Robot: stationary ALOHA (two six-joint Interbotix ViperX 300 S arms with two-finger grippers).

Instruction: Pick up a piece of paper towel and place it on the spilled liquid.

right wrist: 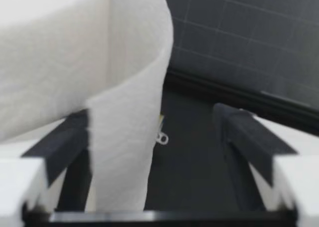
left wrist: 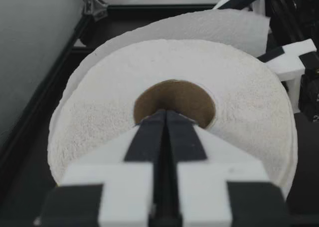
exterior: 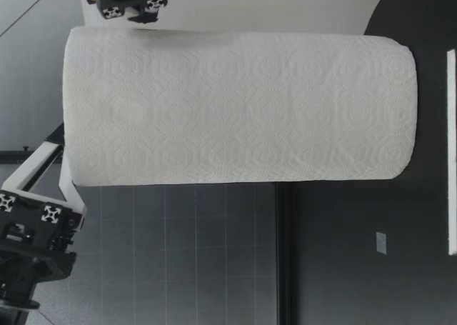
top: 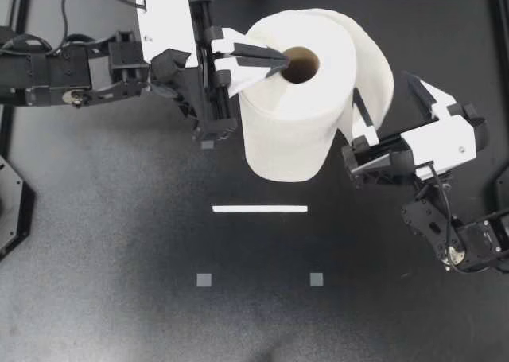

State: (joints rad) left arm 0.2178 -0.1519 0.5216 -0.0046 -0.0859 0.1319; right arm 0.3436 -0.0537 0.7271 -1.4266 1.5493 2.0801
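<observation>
closest to the low camera stands the paper towel roll, upright on the table. my left gripper is clenched empty, its tips set at the rim of the cardboard core; i judge this pins the roll so a sheet can be pulled without toppling it. my right gripper is spread wide beside the roll, with the loose sheet hanging between its fingers, close against one and clear of the other, so nothing is grasped. next step, as i judge it: close on that sheet and tear. no spilled liquid shows in any view; only a white strip and small grey squares lie on the table, apart from the roll
</observation>
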